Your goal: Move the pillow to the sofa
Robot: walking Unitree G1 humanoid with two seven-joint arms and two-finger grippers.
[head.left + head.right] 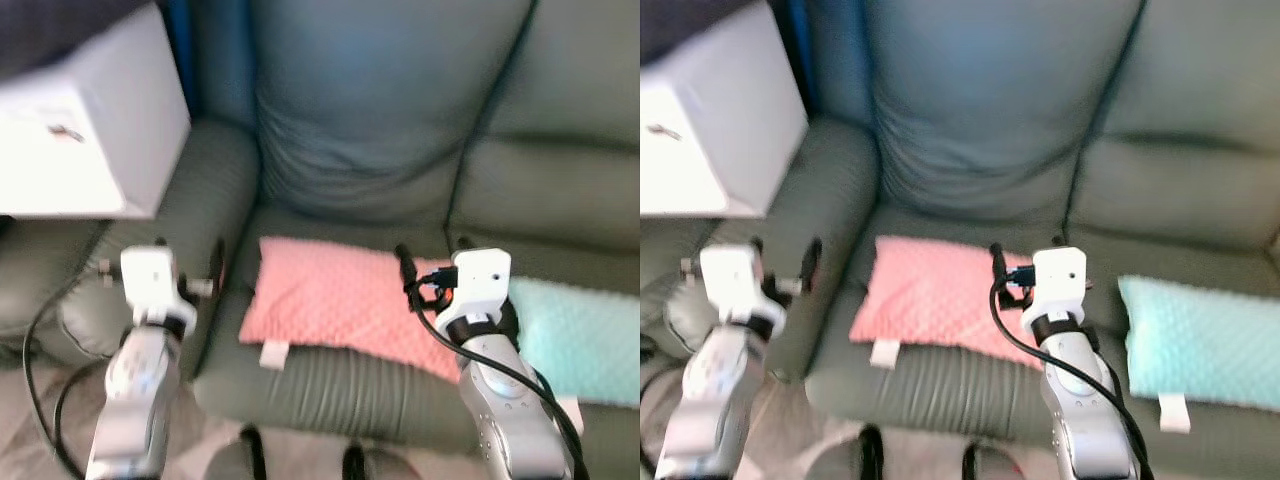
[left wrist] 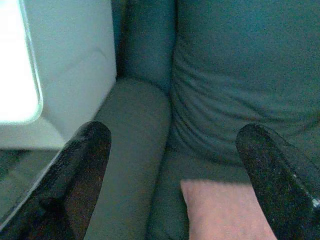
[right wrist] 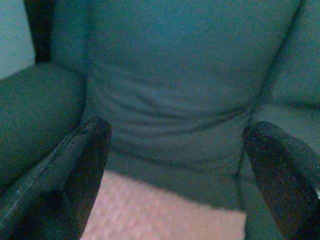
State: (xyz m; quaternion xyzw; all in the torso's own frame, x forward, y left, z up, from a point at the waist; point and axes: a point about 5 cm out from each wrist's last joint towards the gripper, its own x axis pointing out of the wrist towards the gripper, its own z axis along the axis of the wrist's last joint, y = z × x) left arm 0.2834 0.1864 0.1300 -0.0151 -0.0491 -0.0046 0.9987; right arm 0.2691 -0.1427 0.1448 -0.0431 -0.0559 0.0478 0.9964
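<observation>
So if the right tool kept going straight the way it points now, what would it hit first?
Probably the sofa's back cushion: the right tool, fingers open, aims at it, passing over the far edge of the pink pillow. Depth is unclear, so it might brush the pillow first.

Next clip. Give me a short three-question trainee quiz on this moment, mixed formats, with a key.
1. True or false: the pink pillow already lies on the seat of the green sofa.
2. Multiple choice: what lies on the seat to the robot's right of the pink pillow? A) a teal pillow B) a folded blanket C) a book
3. Fill in: the fingers of the left end effector and of the right end effector both stand ____, holding nothing.

Key: 1 true; 2 A; 3 open. The left end effector hovers by the sofa's armrest, below a white box; the right one hovers over the pink pillow's right end.
</observation>
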